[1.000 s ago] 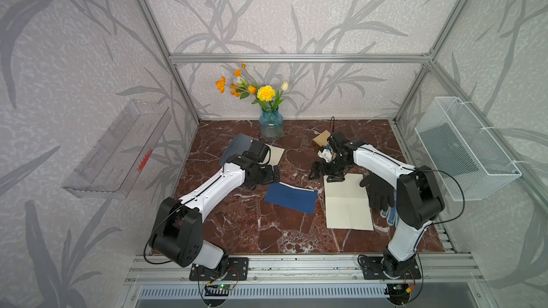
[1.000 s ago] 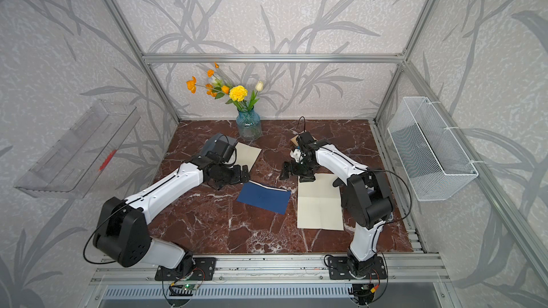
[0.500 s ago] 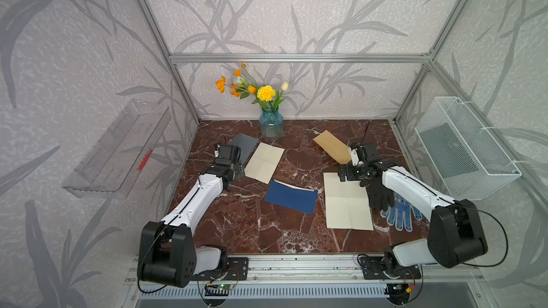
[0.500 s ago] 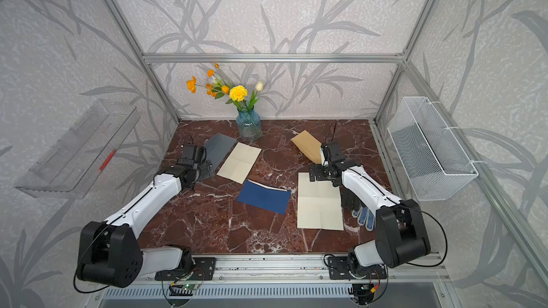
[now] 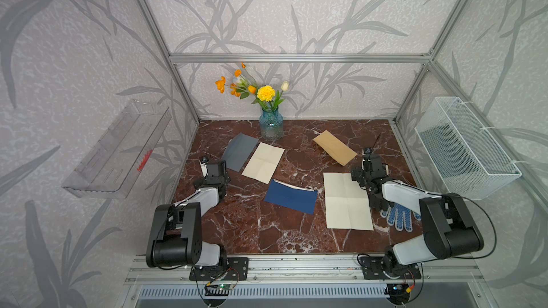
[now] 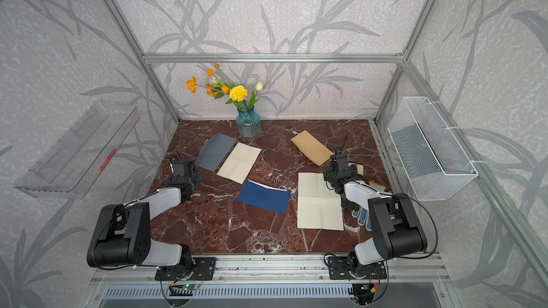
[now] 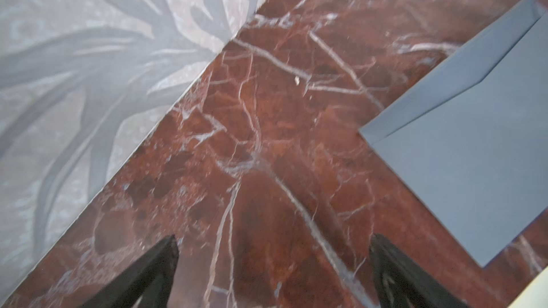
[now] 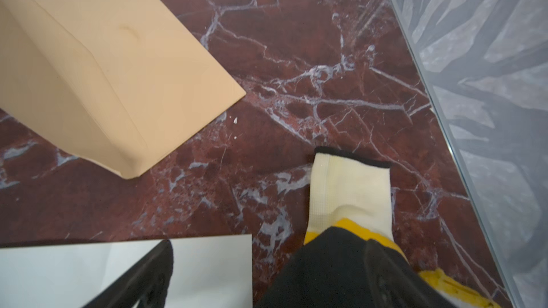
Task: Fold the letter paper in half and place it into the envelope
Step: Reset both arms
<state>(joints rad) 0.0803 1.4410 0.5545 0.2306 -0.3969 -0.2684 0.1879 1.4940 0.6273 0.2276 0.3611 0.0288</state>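
The envelope (image 5: pixel 290 200) is navy, the table (image 5: pixel 237 226) red-brown with white veins.

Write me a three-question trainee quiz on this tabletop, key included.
1. True or false: the left gripper and the right gripper both have open jaws and hold nothing.
2. Which envelope lies nearest the table's front edge? A the grey one; B the navy envelope; C the tan one.
3. Name what lies under the right arm, beside the larger cream sheet.
Key: 1 true; 2 B; 3 gloves.
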